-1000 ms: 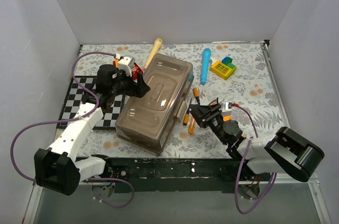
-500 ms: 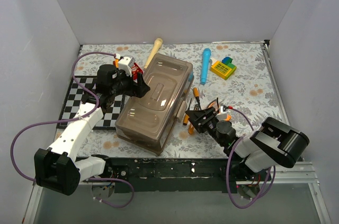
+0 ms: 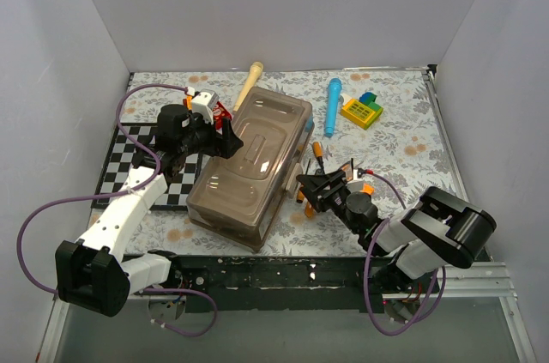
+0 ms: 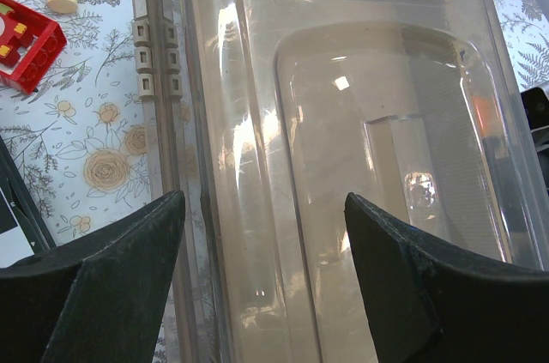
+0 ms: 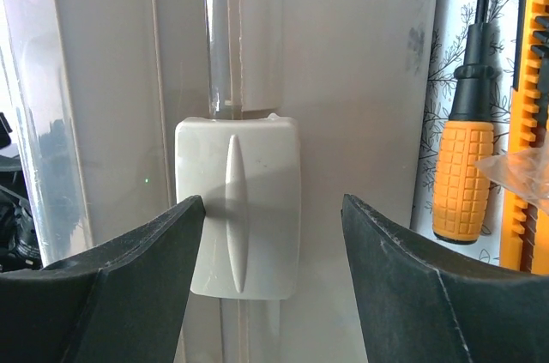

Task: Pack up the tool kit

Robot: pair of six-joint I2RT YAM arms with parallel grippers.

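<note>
Room: plain white walls [image 3: 283, 3] close in the back and both sides.
Surface: table under a floral cloth [image 3: 403, 140], pale with grey-and-tan flowers.
Toolbox [image 3: 249, 170]: mid-table, lid down, long axis angled toward the far right.
Checkered mat [image 3: 124, 153]: black and white, at the left edge, beside the toolbox.
Left gripper [image 4: 262, 208]: jaws wide apart above the lid's left, hinged edge; nothing held.
Right gripper [image 5: 273, 208]: jaws wide apart on either side of the pale latch [image 5: 244, 208] on the toolbox's right wall; not closed on it.
Blue tool [image 3: 331, 105]: far right of the toolbox, beside a yellow block [image 3: 361, 111].
Screwdriver [image 5: 463, 174]: orange and black handle, on the cloth just right of the toolbox.
Red block [image 4: 26, 41]: on the cloth left of the hinge.
</note>
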